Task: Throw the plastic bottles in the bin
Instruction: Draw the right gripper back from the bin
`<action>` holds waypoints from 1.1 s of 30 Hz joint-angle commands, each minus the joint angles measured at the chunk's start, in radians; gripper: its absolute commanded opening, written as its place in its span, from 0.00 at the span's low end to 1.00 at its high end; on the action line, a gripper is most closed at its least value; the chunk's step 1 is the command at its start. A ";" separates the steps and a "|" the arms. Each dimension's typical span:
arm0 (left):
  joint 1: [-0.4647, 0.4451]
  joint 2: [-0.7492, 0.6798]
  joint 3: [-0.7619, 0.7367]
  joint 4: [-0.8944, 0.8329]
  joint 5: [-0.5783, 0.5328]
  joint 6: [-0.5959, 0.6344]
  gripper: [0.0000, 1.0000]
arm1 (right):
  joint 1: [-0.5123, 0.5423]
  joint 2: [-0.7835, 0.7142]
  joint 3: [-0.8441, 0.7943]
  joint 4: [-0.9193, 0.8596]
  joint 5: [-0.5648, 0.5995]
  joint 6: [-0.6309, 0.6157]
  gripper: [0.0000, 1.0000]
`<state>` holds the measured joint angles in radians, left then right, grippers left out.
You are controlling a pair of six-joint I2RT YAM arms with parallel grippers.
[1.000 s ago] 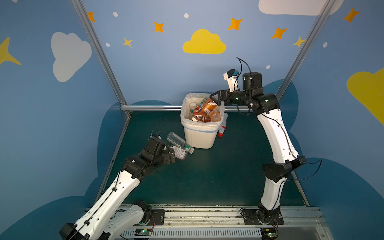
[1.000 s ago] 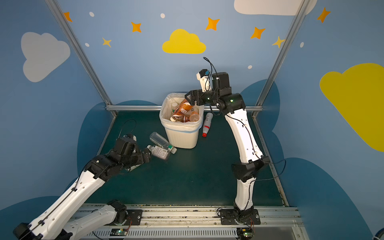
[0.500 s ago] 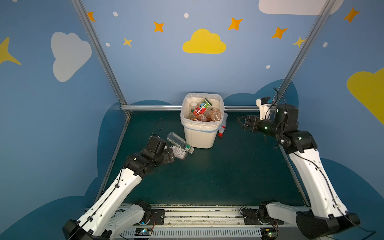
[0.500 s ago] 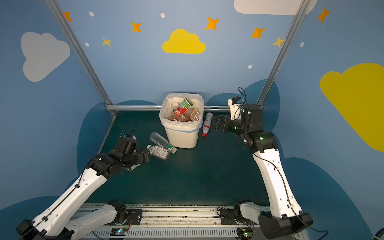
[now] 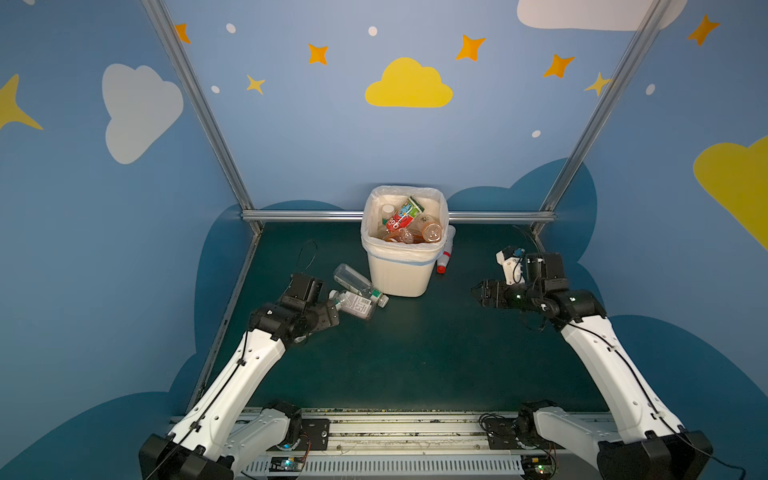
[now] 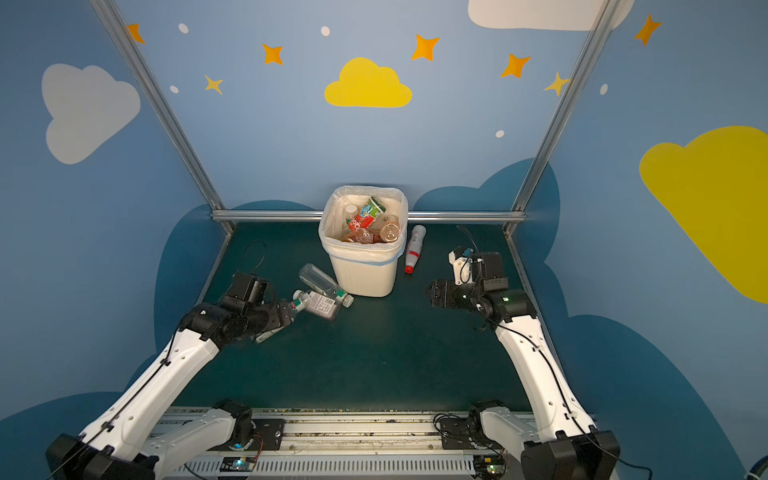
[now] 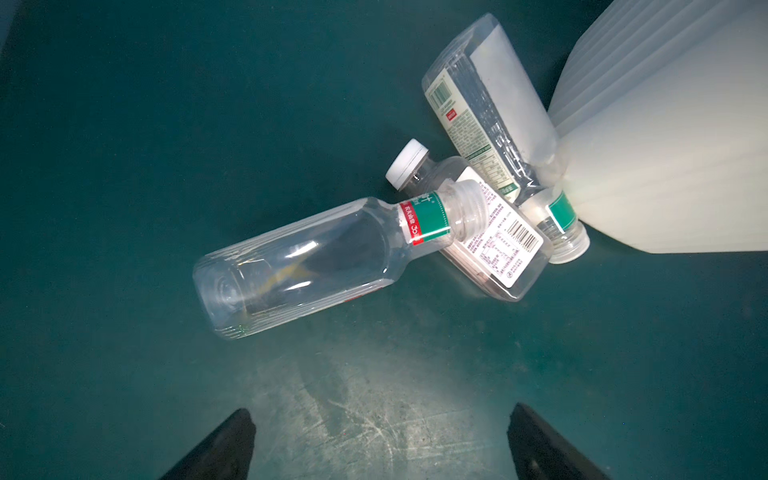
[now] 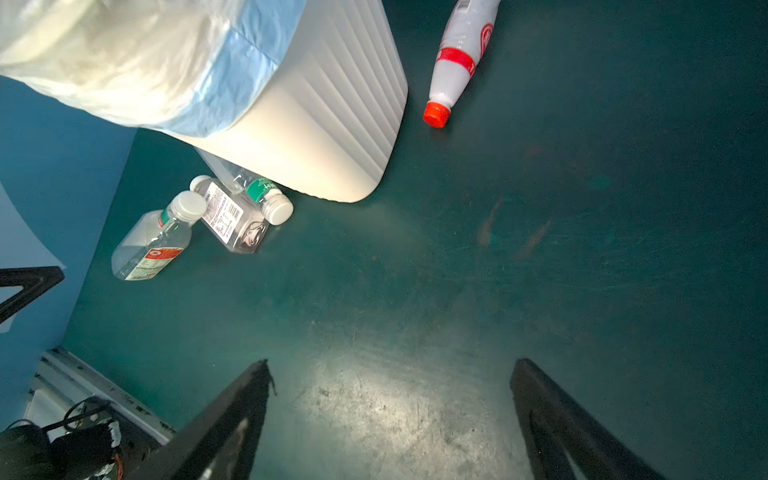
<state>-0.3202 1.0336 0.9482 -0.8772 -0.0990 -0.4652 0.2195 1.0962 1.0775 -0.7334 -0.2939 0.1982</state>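
While your left gripper (image 7: pixel 380 409) and right gripper (image 8: pixel 390 361) are hovering with jaws spread and empty, three clear bottles (image 7: pixel 490 232) are lying tangled at the bin's (image 5: pixel 399 274) left front corner. A red-capped white bottle (image 8: pixel 455 62) is lying just right of the bin, and other bottles (image 5: pixel 409 226) are sitting inside it.

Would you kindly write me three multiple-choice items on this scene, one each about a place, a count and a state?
1. Relative to the bin, the red-capped bottle lies:
A) inside it
B) beside it, on the mat
C) balanced on its rim

2. Bottles on the mat outside the bin:
A) one
B) two
C) four

3. The right gripper is:
A) open and empty
B) shut on a bottle
C) shut on the liner

Key:
1 B, it lies on its side next to the bin's wall.
2 C, three clear bottles plus the red-capped one.
3 A, its jaws stand apart with bare mat between.
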 commanded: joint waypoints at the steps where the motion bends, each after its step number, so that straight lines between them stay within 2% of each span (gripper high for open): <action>1: 0.009 0.001 -0.013 0.015 0.013 0.069 0.97 | 0.005 -0.018 -0.020 0.044 -0.059 0.015 0.92; 8: 0.034 0.060 -0.015 0.070 0.021 0.139 1.00 | 0.012 -0.027 -0.044 0.048 -0.074 0.012 0.92; 15: 0.122 0.110 0.006 0.069 0.088 0.179 1.00 | 0.012 -0.036 -0.064 0.062 -0.090 0.011 0.92; 20: 0.136 0.153 0.016 0.058 0.086 0.220 1.00 | 0.012 -0.035 -0.071 0.088 -0.122 0.019 0.92; 27: 0.155 0.239 0.070 0.023 0.071 0.332 1.00 | 0.011 -0.039 -0.085 0.125 -0.157 0.027 0.92; 33: 0.247 0.299 0.122 0.067 0.113 0.441 1.00 | 0.012 -0.045 -0.096 0.137 -0.163 0.024 0.92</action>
<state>-0.1097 1.3144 1.0359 -0.8238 -0.0051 -0.1028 0.2272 1.0725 0.9947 -0.6170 -0.4370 0.2211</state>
